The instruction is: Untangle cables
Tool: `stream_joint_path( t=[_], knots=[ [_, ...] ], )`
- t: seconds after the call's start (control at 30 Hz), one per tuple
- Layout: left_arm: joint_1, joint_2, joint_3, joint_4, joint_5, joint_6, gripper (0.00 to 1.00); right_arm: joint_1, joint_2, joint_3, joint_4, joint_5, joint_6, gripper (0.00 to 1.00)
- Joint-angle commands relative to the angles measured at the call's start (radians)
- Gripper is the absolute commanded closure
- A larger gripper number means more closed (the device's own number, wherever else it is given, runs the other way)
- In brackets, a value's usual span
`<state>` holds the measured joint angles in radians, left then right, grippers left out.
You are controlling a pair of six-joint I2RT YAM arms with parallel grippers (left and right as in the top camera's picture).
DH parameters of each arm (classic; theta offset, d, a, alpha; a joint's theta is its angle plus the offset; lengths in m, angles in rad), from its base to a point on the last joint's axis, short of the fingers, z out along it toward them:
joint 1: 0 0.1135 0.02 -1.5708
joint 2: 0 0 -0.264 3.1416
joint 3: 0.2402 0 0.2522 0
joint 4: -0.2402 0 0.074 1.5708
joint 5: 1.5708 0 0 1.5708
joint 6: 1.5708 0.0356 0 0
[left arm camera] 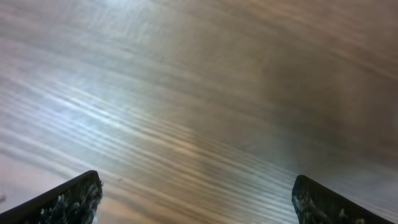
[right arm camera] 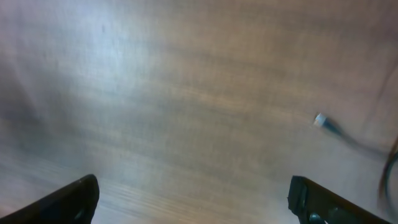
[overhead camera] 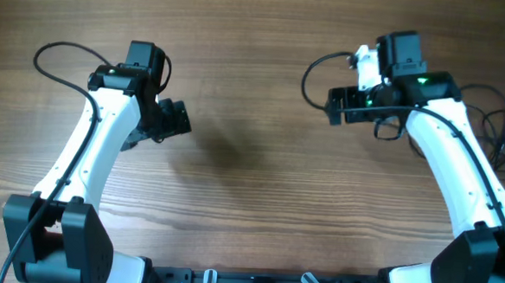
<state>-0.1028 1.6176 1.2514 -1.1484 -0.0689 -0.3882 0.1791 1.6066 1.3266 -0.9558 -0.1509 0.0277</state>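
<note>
Brown wooden bench (overhead camera: 251, 172), with cables (overhead camera: 501, 128) bunched at its right edge.
The left pincer (left arm camera: 196, 199) and the right pincer (right arm camera: 193, 194) are wide open and hold nothing. The thin dark cables look looped together, so I think the untangling is not yet done.

Thin cables (overhead camera: 500, 140) at right edge, wooden table (overhead camera: 258, 38)
</note>
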Motion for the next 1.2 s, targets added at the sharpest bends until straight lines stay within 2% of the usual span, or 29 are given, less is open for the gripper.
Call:
stream_joint_path(
  t=[0.0, 0.1, 0.23, 0.43, 0.63, 0.83, 1.0, 1.17],
  knots=[
    [0.002, -0.002, -0.004, -0.072, -0.044, -0.037, 0.00, 0.001, 0.012, 0.005, -0.051, 0.002, 0.100, 0.00],
    [0.002, -0.010, -0.014, -0.090, 0.003, 0.020, 0.00, 0.001, -0.013, 0.005, -0.078, -0.034, 0.108, 0.00],
    [0.002, -0.069, -0.098, -0.047, 0.024, 0.037, 0.00, 0.001, -0.089, -0.007, -0.111, -0.030, 0.111, 0.00],
    [0.002, -0.330, -0.393, 0.164, 0.105, 0.041, 0.00, 0.000, -0.369, -0.166, 0.003, -0.001, 0.109, 0.00],
    [0.002, -0.608, -0.499, 0.276, 0.111, 0.052, 0.00, 0.000, -0.658, -0.333, 0.116, 0.015, 0.105, 0.00],
    [0.002, -0.926, -0.517, 0.307, 0.095, 0.067, 0.00, 0.000, -0.905, -0.422, 0.109, 0.079, 0.106, 0.00],
    [0.002, -1.059, -0.517, 0.307, 0.090, 0.066, 0.00, 0.000, -0.963, -0.426, 0.076, 0.099, 0.105, 0.00],
    [0.002, -1.083, -0.517, 0.290, 0.090, 0.066, 0.00, 0.000, -0.949, -0.426, 0.072, 0.099, 0.106, 0.00]
  ],
)
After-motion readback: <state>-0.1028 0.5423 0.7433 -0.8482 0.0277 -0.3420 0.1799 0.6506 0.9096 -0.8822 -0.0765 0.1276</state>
